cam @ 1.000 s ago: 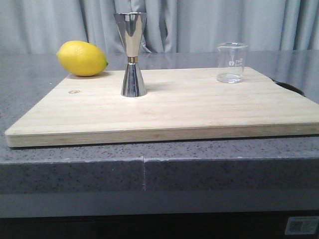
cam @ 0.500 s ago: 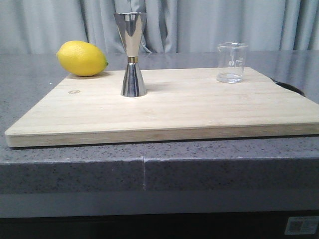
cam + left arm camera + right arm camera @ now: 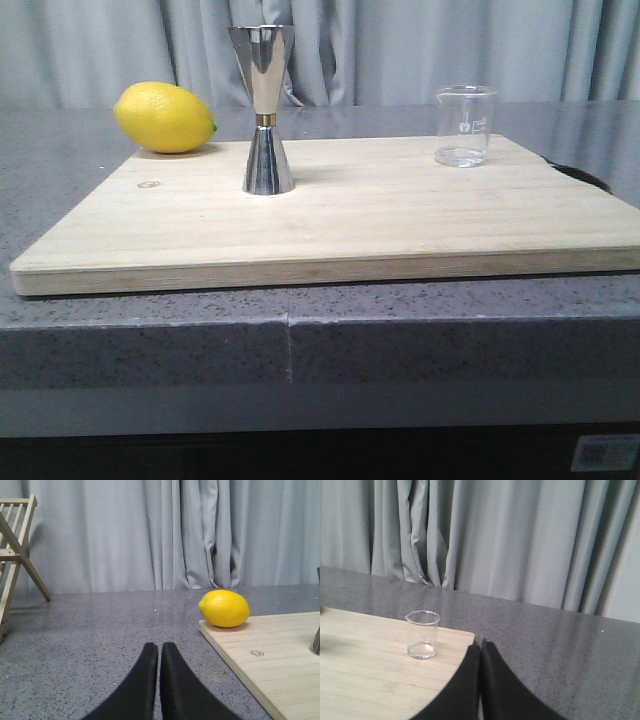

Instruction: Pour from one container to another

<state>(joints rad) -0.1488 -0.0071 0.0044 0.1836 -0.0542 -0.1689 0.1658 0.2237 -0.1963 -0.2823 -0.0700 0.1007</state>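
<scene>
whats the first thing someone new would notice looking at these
Probably the tall shiny steel hourglass jigger, standing upright left of centre on the pale wooden board. Next, the bright yellow lemon at the board's far left corner. The small clear glass beaker at the far right corner is easier to miss.

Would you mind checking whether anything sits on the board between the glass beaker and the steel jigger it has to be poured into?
Nothing visible does. The beaker stands upright near the board's far right corner, the jigger upright further left, with only bare wood between them. The lemon lies beyond the jigger, at the far left corner, off that path.
</scene>
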